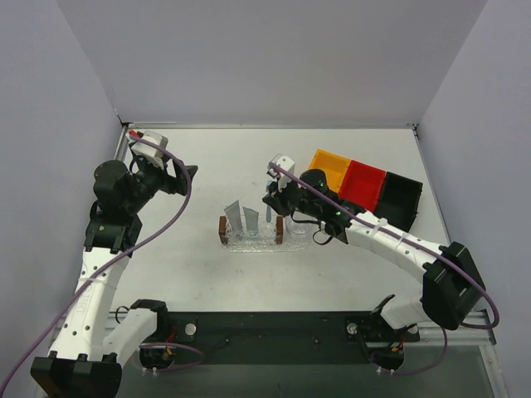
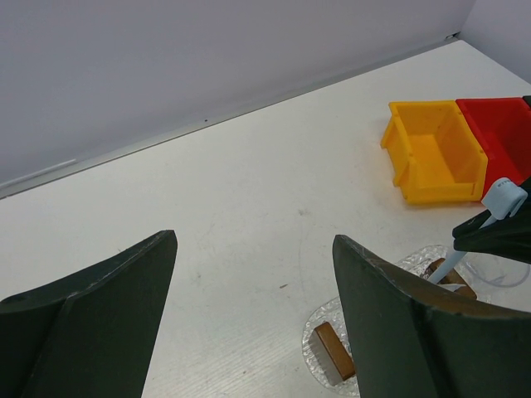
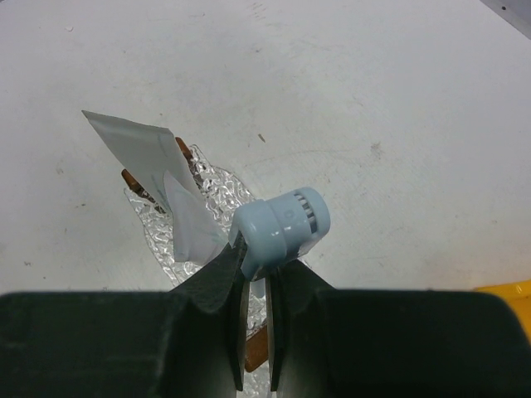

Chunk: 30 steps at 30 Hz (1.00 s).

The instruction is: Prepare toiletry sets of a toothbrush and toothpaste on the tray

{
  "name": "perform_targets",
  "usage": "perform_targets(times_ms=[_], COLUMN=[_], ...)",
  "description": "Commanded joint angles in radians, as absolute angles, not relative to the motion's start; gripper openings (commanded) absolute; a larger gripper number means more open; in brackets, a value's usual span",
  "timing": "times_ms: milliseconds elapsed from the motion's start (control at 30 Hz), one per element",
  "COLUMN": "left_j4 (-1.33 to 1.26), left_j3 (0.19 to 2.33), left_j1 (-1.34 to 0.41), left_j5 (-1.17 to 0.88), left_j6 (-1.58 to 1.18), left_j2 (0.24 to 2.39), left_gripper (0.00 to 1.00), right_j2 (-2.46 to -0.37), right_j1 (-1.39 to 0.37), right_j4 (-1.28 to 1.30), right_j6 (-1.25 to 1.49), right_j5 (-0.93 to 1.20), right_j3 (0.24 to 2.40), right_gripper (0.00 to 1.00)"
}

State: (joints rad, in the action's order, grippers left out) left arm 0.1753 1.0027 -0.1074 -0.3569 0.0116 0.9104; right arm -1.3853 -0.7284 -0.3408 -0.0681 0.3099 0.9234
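Observation:
My right gripper [image 3: 257, 265] is shut on the pale light-blue toothbrush [image 3: 280, 228], gripping it just below its capped head and holding it upright over the right end of the glittery transparent tray [image 3: 217, 192]. In the top view the toothbrush [image 1: 270, 209] stands above the tray [image 1: 253, 243]. Two silvery-grey toothpaste tubes [image 1: 234, 217] [image 1: 250, 220] stand upright on the tray; the right wrist view shows them too [image 3: 137, 148]. My left gripper [image 1: 178, 176] is open and empty, well left of the tray; its view shows the tray's end [image 2: 319, 330].
Small brown blocks [image 1: 222, 230] [image 1: 280, 230] sit at both ends of the tray. A yellow bin [image 1: 329, 168], a red bin [image 1: 362, 184] and a black bin [image 1: 400, 199] stand in a row at the back right. A clear cup [image 1: 297, 224] is by the tray's right end.

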Motion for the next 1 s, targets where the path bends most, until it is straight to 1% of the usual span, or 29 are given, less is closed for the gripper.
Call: perform_targets(times_ms=[0,967], left_j4=[0.14,0.133], left_j3=[0.996,0.971], left_j1=[-0.1,-0.1], left_j5=[-0.376,-0.376], left_j6=[0.009,0.015], left_j2=[0.891,0.882], left_gripper=[0.87,0.86], right_j2=[-1.391,-1.431], right_j1=[-0.738,-0.745], right_j4=[-0.403,-0.431], right_j6=[-0.06,-0.049], right_j5=[0.31,0.318], right_j3=[0.92,0.899], right_gripper=[0.0,0.0])
